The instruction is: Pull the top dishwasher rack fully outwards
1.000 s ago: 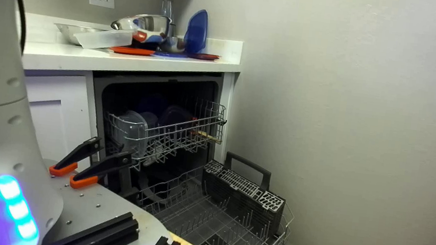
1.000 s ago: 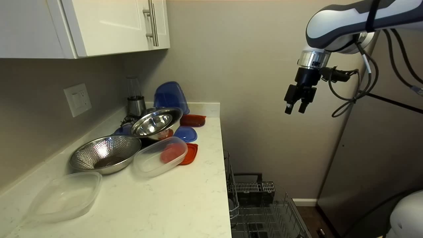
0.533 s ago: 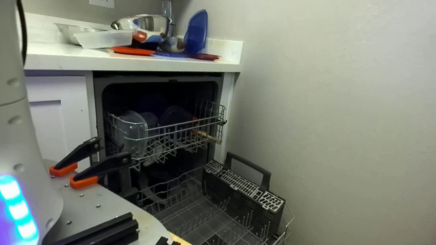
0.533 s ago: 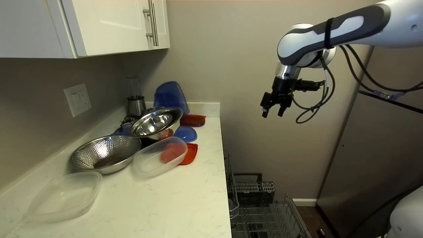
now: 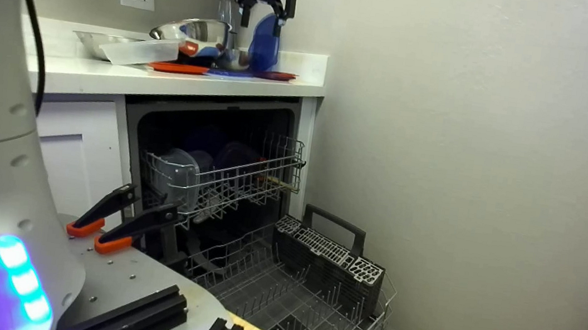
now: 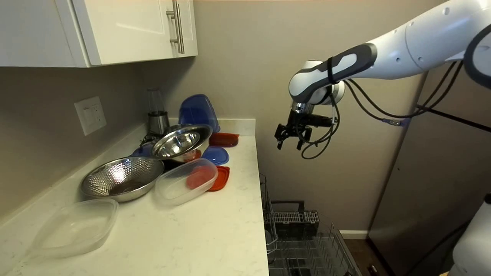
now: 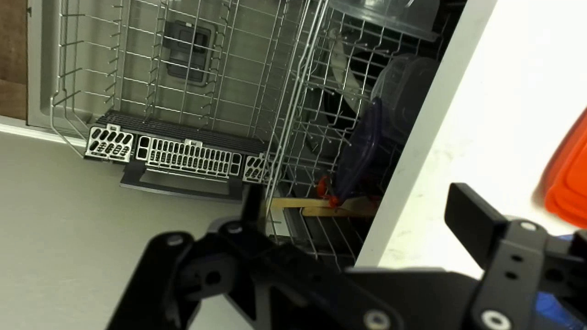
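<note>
White tabletop carries colander, steel bowls, two clear tubs; below, cutlery basket sits in bottom rack. Top rack, silver wire, pokes partly out under the tabletop edge, holding clear containers, dark blue piece, yellowish handles. I have the tool high above both racks, fingers wide apart, gripping nothing.

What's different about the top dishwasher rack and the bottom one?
The top rack is only partly out; the bottom rack sticks out much farther.
The top rack is up high; the bottom rack is down low.
The top rack has a see-through tub in it; the bottom rack holds a black basket with a handle.
Both racks are made of wire.
</note>
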